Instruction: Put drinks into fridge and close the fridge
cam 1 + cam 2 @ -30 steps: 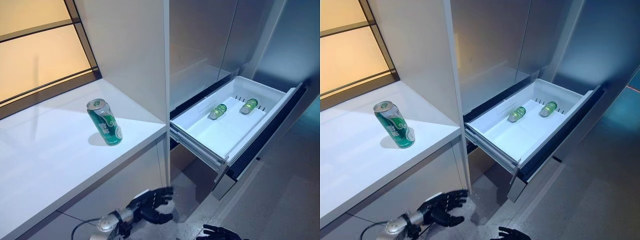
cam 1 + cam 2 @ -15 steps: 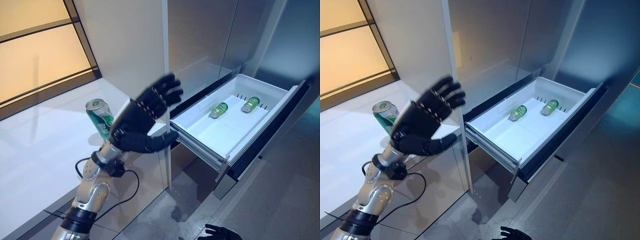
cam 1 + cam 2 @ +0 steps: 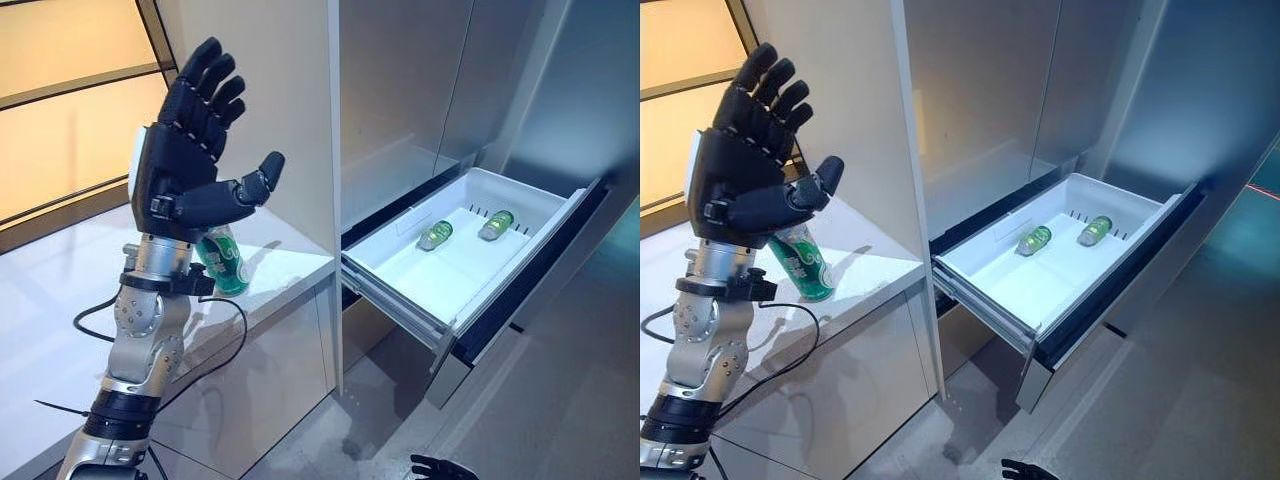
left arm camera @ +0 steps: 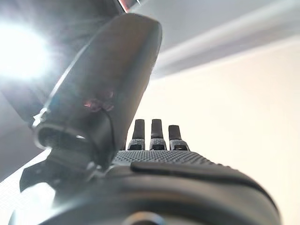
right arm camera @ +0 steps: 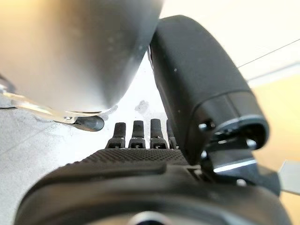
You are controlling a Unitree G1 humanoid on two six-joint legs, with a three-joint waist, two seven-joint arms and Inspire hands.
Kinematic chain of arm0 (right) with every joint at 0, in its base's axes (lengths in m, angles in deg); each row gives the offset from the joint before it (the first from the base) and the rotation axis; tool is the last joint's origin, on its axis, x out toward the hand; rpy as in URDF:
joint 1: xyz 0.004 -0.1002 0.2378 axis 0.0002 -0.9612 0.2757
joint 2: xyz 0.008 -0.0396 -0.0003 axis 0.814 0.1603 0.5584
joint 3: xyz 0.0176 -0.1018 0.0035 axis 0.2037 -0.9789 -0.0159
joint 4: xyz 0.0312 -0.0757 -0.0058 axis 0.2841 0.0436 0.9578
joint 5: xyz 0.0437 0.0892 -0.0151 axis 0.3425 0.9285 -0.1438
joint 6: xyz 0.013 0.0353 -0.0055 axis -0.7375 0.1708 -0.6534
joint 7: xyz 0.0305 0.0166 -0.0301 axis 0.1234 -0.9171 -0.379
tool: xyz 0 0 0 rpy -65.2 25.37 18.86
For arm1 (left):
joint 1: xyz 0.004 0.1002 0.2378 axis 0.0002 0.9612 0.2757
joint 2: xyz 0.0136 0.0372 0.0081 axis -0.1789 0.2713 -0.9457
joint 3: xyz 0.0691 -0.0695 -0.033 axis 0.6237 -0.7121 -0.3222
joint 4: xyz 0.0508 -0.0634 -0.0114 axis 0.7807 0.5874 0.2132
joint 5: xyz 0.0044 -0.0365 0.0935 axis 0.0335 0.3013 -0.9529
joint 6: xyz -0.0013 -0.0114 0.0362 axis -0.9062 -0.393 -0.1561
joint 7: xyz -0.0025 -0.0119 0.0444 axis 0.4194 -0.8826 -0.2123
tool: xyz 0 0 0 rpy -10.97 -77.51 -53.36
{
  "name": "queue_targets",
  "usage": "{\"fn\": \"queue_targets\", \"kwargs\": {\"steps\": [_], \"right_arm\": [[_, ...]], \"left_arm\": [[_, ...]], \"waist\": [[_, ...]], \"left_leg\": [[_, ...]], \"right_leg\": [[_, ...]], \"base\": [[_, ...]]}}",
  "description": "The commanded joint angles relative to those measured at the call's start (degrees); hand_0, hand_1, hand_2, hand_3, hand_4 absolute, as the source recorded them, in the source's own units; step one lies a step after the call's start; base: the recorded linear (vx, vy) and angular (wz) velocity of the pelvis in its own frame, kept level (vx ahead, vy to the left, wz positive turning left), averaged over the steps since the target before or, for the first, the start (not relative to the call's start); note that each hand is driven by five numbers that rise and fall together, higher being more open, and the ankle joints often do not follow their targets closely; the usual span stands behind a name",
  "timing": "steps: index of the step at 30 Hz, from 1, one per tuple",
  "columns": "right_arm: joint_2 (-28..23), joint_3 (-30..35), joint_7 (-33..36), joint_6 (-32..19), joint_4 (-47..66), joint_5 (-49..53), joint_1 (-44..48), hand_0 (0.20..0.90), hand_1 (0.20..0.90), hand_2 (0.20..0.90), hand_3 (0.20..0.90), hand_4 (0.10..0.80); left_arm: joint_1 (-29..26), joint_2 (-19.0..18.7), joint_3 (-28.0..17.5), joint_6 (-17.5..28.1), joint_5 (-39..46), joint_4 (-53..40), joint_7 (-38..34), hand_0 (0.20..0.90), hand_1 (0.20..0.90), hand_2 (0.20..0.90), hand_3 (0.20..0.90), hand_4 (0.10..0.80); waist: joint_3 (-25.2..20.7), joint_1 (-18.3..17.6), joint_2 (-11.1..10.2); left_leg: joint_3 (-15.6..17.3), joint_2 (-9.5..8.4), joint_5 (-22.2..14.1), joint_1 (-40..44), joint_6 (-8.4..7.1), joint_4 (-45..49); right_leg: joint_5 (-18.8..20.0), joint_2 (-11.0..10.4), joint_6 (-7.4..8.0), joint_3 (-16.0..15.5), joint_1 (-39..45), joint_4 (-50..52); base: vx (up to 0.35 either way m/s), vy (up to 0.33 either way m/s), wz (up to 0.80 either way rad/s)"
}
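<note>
Two bottles (image 3: 466,229) lie in the drawer (image 3: 560,205); left robot hand (image 3: 185,165), fingers spread, hides counter can (image 3: 226,265).

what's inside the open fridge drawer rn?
Two green drinks lie on their sides toward the back of the drawer. The near wall hides a strip of the floor.

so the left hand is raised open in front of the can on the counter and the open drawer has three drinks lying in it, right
Not quite: the drawer holds two drinks, not three, as the left eye view shows. The rest stands: the left hand is raised open before the can on the counter.
</note>
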Motion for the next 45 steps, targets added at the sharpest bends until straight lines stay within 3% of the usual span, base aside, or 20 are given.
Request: {"fn": "queue_targets", "kwargs": {"steps": [1,14,30,45], "right_arm": [[0.05,-1.44,0.24,-0.39,-2.36,-0.96,1.58,0.900,0.900,0.900,0.900,0.800],[-0.80,-0.46,-0.20,0.84,-1.85,-1.09,1.31,0.900,0.900,0.900,0.900,0.800],[-1.84,0.51,-0.77,2.62,-0.90,-1.47,1.76,0.900,0.900,0.900,0.900,0.800],[-2.07,0.61,-1.19,2.63,-1.43,-2.12,1.76,0.900,0.900,0.900,0.900,0.800]], "left_arm": [[-8.97,-2.78,-5.25,0.40,0.15,2.78,-2.68,0.900,0.900,0.900,0.900,0.800],[-7.51,-4.90,-8.74,-4.87,2.78,14.41,-1.07,0.900,0.900,0.900,0.900,0.800],[-7.50,-6.80,-8.09,-10.93,5.92,20.69,6.21,0.900,0.900,0.900,0.900,0.800],[-9.51,-6.60,-7.93,-4.72,8.49,19.31,4.60,0.900,0.900,0.900,0.900,0.800]], "waist": [[-1.43,0.84,0.01],[-1.42,1.06,0.17],[-1.24,0.97,0.51],[-1.62,0.39,0.56]], "left_leg": [[-0.09,0.71,-4.29,-0.29,-2.17,0.47],[0.15,0.74,-4.27,-0.01,-2.41,0.75],[0.77,0.79,-4.25,0.17,-2.53,0.96],[1.31,0.84,-4.29,0.34,-2.64,0.88]], "right_leg": [[-5.03,0.47,2.01,-1.78,-2.60,4.91],[-5.43,0.31,2.08,-1.92,-2.16,5.21],[-5.60,0.02,2.42,-2.04,-1.93,5.42],[-5.58,0.09,2.50,-1.47,-1.88,5.25]], "base": [[0.000,0.000,0.00],[0.000,0.000,0.00],[0.000,0.000,0.00],[0.000,0.000,0.00]]}}
